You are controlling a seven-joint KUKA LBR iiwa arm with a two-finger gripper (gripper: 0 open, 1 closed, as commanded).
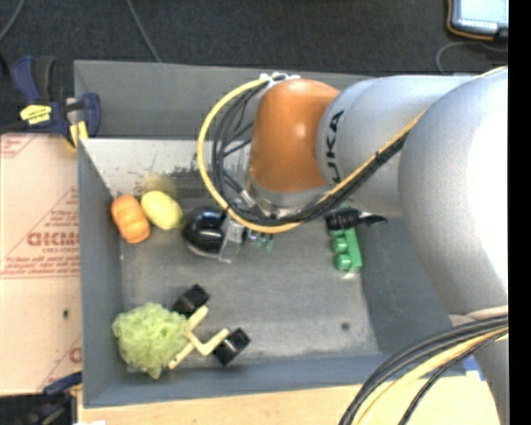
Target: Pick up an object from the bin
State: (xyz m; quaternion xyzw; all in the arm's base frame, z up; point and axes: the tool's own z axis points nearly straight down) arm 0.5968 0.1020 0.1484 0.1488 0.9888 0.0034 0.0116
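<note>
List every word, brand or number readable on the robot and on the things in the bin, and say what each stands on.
"UKA": black letters running along the silver arm, beside its orange cover; any letter before them is hidden.
No readable text on the orange toy fruit, yellow toy fruit, green block or green fluffy thing.

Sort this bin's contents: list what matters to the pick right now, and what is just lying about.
In play: arm, its orange-covered wrist low over the middle; glossy black rounded thing beside the wrist, the likeliest pick.

Lying about: orange fruit, yellow fruit, green block, frilly green clump, beige stick toy with black wheels.
</note>
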